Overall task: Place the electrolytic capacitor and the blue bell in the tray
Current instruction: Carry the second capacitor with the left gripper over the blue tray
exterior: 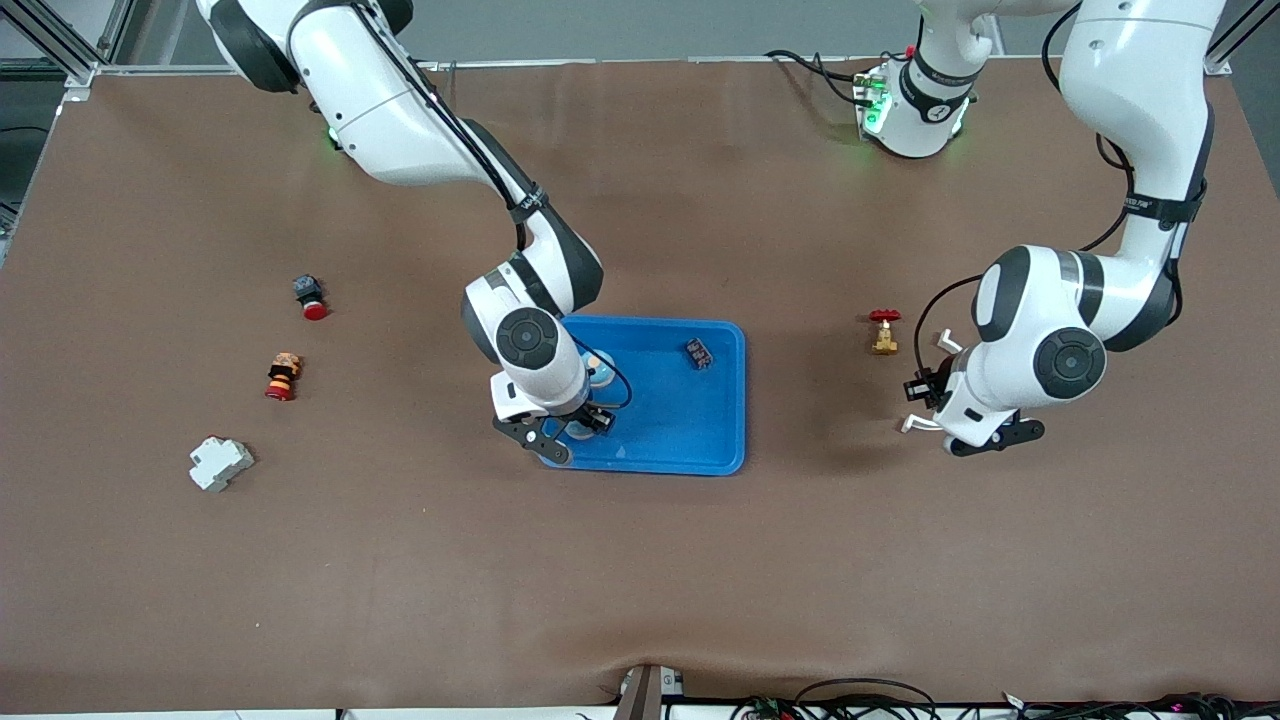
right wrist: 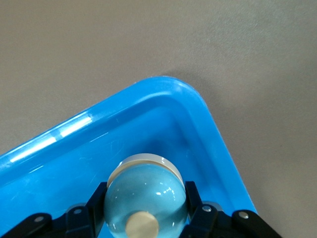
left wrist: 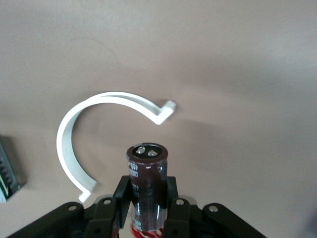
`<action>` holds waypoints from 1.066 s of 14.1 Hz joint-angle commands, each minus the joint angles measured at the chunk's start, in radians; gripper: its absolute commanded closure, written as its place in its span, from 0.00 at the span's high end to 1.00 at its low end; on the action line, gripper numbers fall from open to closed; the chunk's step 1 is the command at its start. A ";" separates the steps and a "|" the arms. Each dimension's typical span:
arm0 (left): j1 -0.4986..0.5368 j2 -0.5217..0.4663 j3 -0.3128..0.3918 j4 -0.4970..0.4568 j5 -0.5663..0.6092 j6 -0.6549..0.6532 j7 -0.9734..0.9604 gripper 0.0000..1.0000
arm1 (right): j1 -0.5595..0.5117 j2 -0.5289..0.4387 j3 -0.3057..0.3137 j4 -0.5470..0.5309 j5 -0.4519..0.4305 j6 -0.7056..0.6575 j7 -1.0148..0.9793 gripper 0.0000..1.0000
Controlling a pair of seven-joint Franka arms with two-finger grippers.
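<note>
Two parts are in hand. The right gripper [right wrist: 143, 210], over the corner of the blue tray [exterior: 720, 440] nearest the front camera at the right arm's end, has its fingers closed on the blue bell [right wrist: 144, 198]: a smooth, hard dome, probably slippery, so its sides are the right grasp. The left gripper [left wrist: 147, 198], over bare table near a white clip [left wrist: 67, 144], clamps the capacitor [left wrist: 147, 176], a light, stiff cylinder, around its body.

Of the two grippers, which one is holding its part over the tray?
The right gripper, fingers shut on the blue bell over the tray; the left gripper holds the electrolytic capacitor over bare table.
</note>
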 commanded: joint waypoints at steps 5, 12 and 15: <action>-0.130 0.063 0.000 0.180 -0.033 -0.082 -0.282 0.00 | 0.021 0.035 -0.016 0.033 -0.010 0.019 0.026 0.00; -0.270 0.180 0.000 0.370 -0.082 -0.145 -0.550 0.00 | 0.021 0.037 -0.019 0.031 -0.049 0.019 0.026 0.00; -0.327 0.221 0.000 0.419 -0.082 -0.137 -0.633 0.00 | 0.021 0.041 -0.019 0.031 -0.055 0.019 0.026 0.00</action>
